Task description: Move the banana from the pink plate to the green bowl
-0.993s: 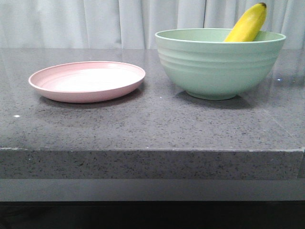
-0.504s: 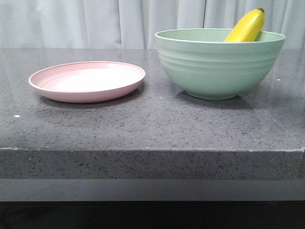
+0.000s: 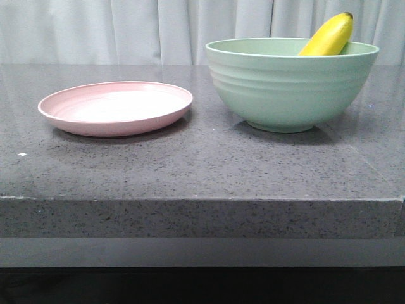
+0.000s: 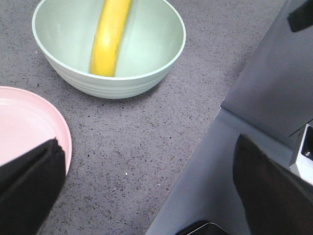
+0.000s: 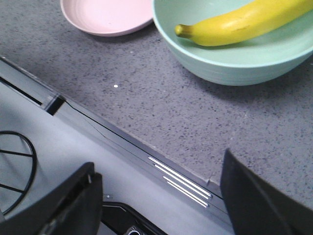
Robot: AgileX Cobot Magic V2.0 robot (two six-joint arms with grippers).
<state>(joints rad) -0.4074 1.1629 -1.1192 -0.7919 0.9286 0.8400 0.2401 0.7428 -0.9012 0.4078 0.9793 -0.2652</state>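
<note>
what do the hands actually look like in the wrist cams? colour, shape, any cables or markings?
Only the fingers show. The left hand has two matte black fingers, broad and wedge-shaped, plain-faced. The right hand has the same matte black, blocky fingers. No cables, labels or markings are visible on either. The arms themselves are out of frame, and neither hand appears in the front view.

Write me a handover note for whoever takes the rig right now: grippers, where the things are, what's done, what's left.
Left gripper: open, empty, back over the table's near edge.
Right gripper: open, empty, also back at the near edge.
Banana: in the green bowl, leaning on the far right of the rim, tip poking above it.
Pink plate: empty, left of the bowl, not touching it.
Done: banana is off the plate and in the bowl, released.
Left: nothing on the transfer itself; just check the banana sits stable and park the arms.
</note>
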